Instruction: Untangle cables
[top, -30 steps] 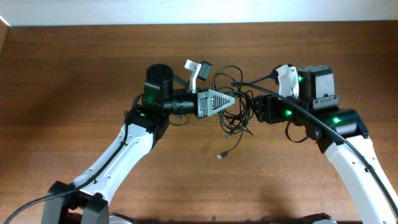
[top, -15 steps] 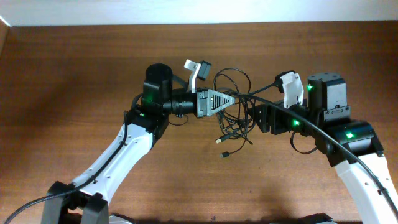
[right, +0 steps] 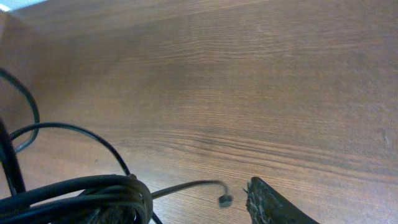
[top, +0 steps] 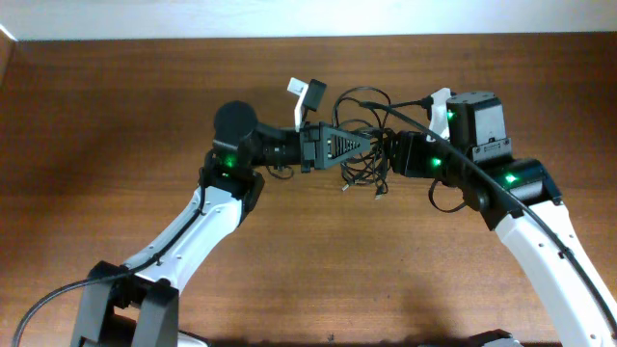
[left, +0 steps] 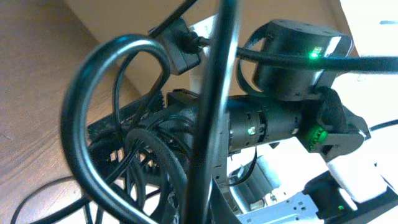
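Tabletop (top: 116,116): brown wood with bare grain around both arms, and a pale wall (top: 289,17) strip along the far edge.
Cables (top: 364,172): one black tangle between the two sets of fingers. Loops rise behind the tips and loose ends hang below them.
Left fingers (top: 359,145): closed tight, tips in the tangle, pinching strands.
Right fingers (top: 390,157): against the opposite side of the tangle, just across from the left tips. They are about half open; whether they are closing cannot be told.
Plug (right: 225,200): a small dark cable end near the right fingertip, over the wood.
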`<state>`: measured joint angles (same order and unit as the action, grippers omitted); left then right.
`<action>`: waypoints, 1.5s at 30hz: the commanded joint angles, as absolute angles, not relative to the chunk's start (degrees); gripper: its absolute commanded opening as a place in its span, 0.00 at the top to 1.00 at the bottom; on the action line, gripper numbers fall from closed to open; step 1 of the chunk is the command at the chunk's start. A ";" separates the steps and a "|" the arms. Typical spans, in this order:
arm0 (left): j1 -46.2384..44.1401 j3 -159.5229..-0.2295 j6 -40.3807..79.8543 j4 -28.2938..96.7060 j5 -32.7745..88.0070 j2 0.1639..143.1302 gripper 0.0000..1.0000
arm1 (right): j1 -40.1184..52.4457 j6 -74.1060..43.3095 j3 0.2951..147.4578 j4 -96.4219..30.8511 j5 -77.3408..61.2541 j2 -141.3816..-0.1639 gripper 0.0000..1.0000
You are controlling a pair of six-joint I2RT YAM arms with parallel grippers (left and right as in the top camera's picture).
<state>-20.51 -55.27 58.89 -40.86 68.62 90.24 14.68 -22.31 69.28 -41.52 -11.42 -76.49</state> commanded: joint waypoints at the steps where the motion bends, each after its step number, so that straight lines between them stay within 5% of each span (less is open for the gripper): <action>1: -18.28 -56.99 50.24 -34.15 79.29 85.56 0.93 | 8.08 -26.09 66.92 -43.27 14.41 -80.07 0.48; 3: -18.31 -56.99 38.04 -12.38 71.99 85.56 0.89 | 6.46 -27.92 67.81 -43.83 12.32 -79.96 0.52; 6: -18.74 -56.99 32.21 11.29 50.04 85.56 0.81 | 5.93 -27.64 70.00 -45.39 3.68 -79.02 0.96; 11: -19.64 -56.99 32.25 12.82 38.26 85.56 0.70 | 5.98 -21.19 70.11 -45.50 -15.18 -77.41 0.96; 15: -19.84 -56.99 32.25 12.78 35.46 85.56 0.51 | 5.98 -9.15 70.11 -45.63 -33.19 -77.17 0.96; 18: -19.84 -56.99 32.25 12.84 33.01 85.56 0.51 | 5.98 -6.37 70.11 -45.74 -37.04 -76.71 0.96; 20: -19.84 -56.99 32.51 12.78 31.38 85.56 0.43 | 5.98 2.11 70.13 -45.80 -52.31 -75.02 0.96; 25: -21.02 -56.99 34.57 9.56 39.70 85.56 0.33 | 5.98 2.74 70.22 -45.63 -47.05 -71.92 0.96; 28: -26.87 -56.99 32.88 6.72 32.80 86.65 0.24 | 5.98 2.76 70.87 -45.28 -51.00 -71.85 0.96; 30: -32.29 -56.99 42.13 4.49 26.70 88.92 0.23 | 5.98 2.79 71.29 -45.32 -50.78 -71.29 0.96; 31: -33.85 -56.99 47.97 4.01 26.04 90.19 0.18 | 5.98 2.76 71.33 -45.34 -50.81 -70.74 0.96; 32: -34.85 -56.99 53.67 3.38 26.06 91.42 0.00 | 5.98 2.74 71.33 -45.43 -50.81 -69.95 0.96; 34: -37.26 -56.99 61.98 -1.28 26.04 95.35 0.02 | 6.02 2.48 71.33 -46.11 -50.83 -67.92 0.96; 35: -38.57 -56.99 63.00 -6.85 26.02 98.61 0.16 | 6.02 2.09 71.35 -47.16 -50.81 -66.00 0.96; 36: -39.24 -56.99 63.00 -11.42 25.89 101.60 0.55 | 6.02 2.11 71.33 -47.97 -50.59 -64.55 0.96; 39: -39.03 -56.99 63.00 -16.88 23.27 107.77 1.00 | 6.02 1.15 71.35 -50.96 -48.49 -60.14 0.96; 44: -38.65 -57.01 62.98 -20.25 24.18 107.81 0.99 | 6.02 -3.57 71.33 -60.93 -31.03 -58.59 0.96; 45: -38.06 -57.01 62.96 -20.34 26.22 107.77 0.81 | 6.02 -3.90 71.33 -61.63 -29.19 -58.59 0.96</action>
<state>-39.09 -56.90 62.52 -19.81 24.12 107.90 5.72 -0.99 70.39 -60.34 -38.52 -59.09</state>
